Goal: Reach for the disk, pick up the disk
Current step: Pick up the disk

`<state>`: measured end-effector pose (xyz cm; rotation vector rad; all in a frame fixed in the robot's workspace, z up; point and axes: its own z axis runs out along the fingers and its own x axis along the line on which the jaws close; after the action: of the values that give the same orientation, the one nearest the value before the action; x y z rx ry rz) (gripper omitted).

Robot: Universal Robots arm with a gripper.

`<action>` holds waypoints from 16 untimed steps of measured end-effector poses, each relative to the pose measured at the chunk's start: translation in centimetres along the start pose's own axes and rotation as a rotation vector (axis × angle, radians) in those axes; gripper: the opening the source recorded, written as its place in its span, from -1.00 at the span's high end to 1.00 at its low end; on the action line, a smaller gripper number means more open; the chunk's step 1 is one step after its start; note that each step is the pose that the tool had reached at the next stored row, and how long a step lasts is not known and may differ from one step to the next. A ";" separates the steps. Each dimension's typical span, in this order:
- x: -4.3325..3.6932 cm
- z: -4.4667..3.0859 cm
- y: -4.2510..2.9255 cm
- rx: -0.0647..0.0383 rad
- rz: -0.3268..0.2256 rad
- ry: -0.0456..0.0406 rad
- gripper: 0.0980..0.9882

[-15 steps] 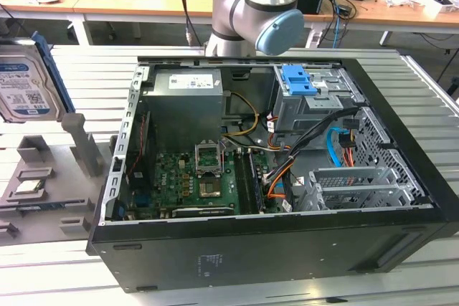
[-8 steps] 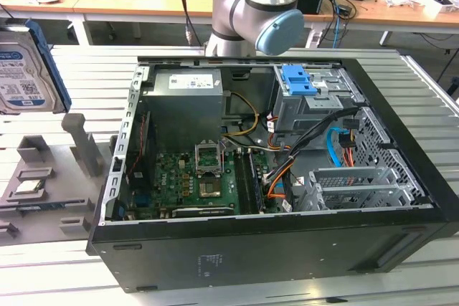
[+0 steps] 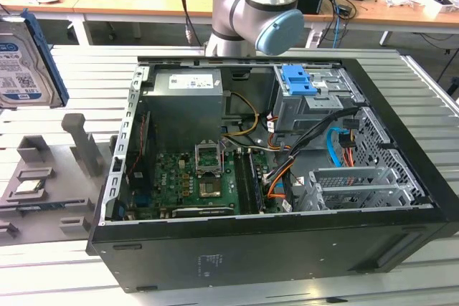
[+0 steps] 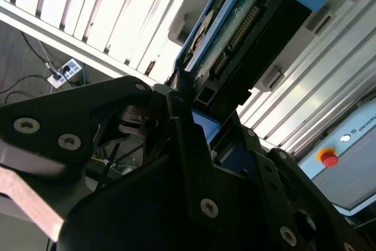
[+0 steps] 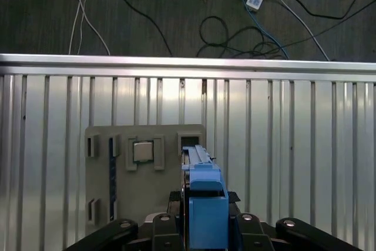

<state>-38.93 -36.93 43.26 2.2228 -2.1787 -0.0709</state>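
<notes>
Claw: closed on the disk, which is gripped edge-on between the fingers in both wrist views.
Disk: held in the air above the grey fixture plate and the slatted bench; seen at the exterior view's left, well apart from the open computer case.
Fixture plate: laid flat on the bench, with a small square chip seated in it.

An open computer case is set at the middle of the table, with a fixture plate laid beside it toward the edge at the exterior view's left. A chip is seated in the plate. The disk is held on edge above the plate, between the jaws of the gripper.
</notes>
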 end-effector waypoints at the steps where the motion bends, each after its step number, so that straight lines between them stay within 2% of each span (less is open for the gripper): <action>1: 0.00 -0.15 0.01 0.000 0.000 0.0000 0.39; 8: -0.02 -1.35 0.06 0.000 0.000 0.0000 0.39; 16: -0.04 -3.16 0.15 0.000 0.000 0.0000 0.39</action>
<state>-38.91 -36.94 46.42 2.2228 -2.1787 -0.0711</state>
